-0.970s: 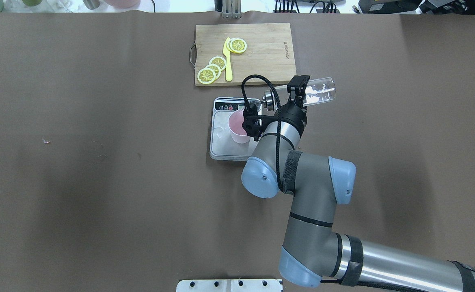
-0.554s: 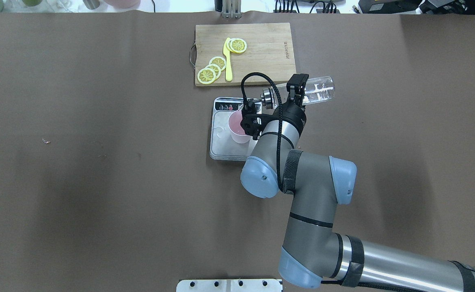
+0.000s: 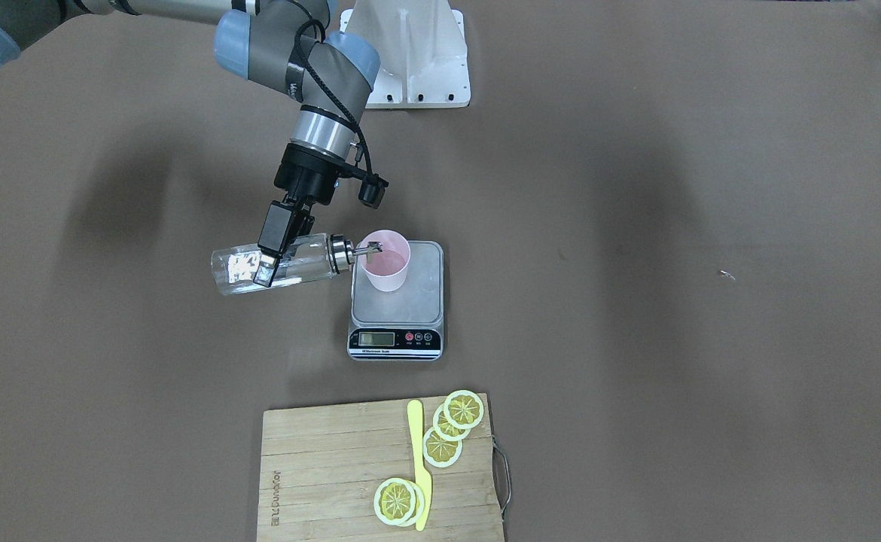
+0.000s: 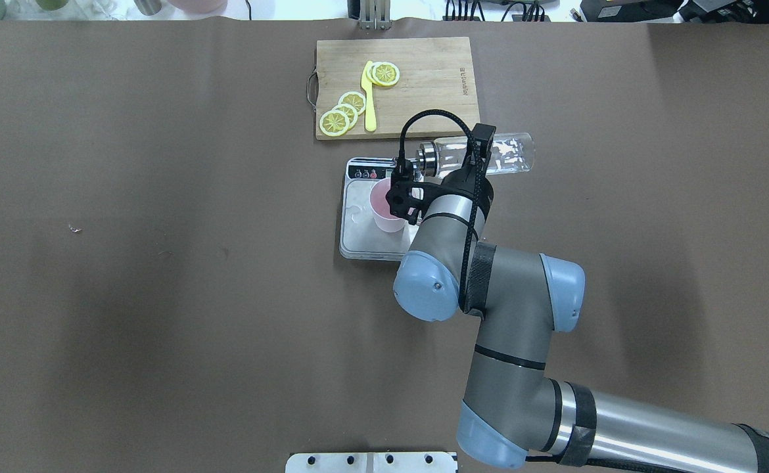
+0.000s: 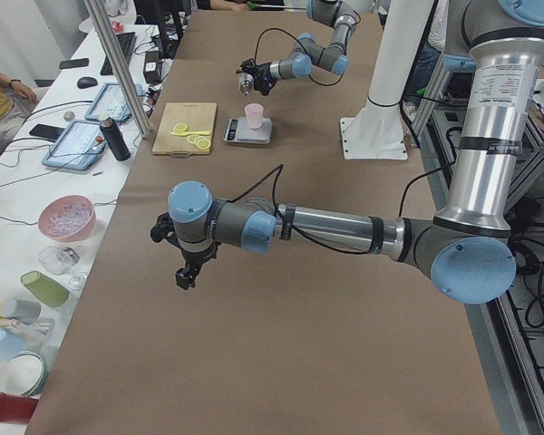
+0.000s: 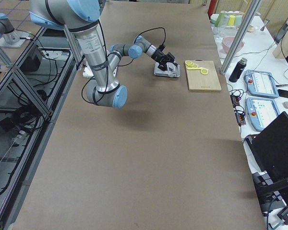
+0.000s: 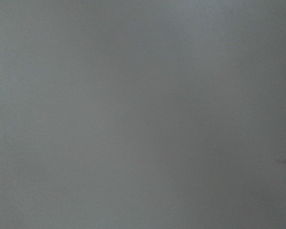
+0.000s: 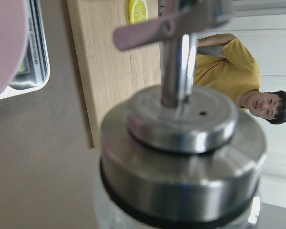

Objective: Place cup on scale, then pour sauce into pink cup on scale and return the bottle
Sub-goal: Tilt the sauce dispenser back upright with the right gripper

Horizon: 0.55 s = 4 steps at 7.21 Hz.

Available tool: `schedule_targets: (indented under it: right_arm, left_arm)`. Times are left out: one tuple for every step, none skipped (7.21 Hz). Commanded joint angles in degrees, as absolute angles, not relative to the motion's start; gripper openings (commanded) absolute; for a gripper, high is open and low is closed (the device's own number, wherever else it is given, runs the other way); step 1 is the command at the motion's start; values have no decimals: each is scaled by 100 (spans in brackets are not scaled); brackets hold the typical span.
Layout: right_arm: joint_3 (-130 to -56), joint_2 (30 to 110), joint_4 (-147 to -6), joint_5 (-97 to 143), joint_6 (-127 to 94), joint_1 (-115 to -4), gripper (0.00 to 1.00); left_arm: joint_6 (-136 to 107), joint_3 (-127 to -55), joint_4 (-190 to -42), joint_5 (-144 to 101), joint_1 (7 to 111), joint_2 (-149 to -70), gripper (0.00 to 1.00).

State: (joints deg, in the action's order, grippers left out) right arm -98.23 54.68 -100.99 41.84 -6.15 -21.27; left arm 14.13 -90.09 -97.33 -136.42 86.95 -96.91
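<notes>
While the right gripper (image 3: 266, 263) is clenching the bottle (image 3: 301, 265) round its glass body, the bottle is lying near-level — spout seemingly reaching over the cup (image 3: 386, 265), which is standing on the scale (image 3: 427, 282). Smooth, breakable glass is calling for that firm mid-body hold.

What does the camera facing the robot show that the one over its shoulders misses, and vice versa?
Only the facing camera shows the spout reaching over the cup's rim and the whole scale. Only the over-shoulder camera shows cables past the table's far edge; there the arm hides part of the cup. Both show the right hand holding the bottle nearly level, the cup on the scale, and lemon slices on a board.
</notes>
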Motion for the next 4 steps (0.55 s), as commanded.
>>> schedule_targets:
  right_arm:
    - [-9826, 5633, -9128, 4962, -1437, -2127, 0]
    - [-9826, 5669, -8610, 5401, -1763, -2162, 0]
    - [-9922, 5730, -8326, 5858, -1845, -2327, 0]
    - [-10384, 6087, -8280, 6176, -1854, -2494, 0]
  left_arm:
    - [1380, -9009, -9729, -13780, 8780, -9721, 98]
    - [1362, -9009, -9721, -13920, 8824, -9721, 98]
    - [1362, -9009, -9712, -13931, 8850, -9729, 98]
    - [1354, -9009, -9712, -13931, 8851, -9756, 98]
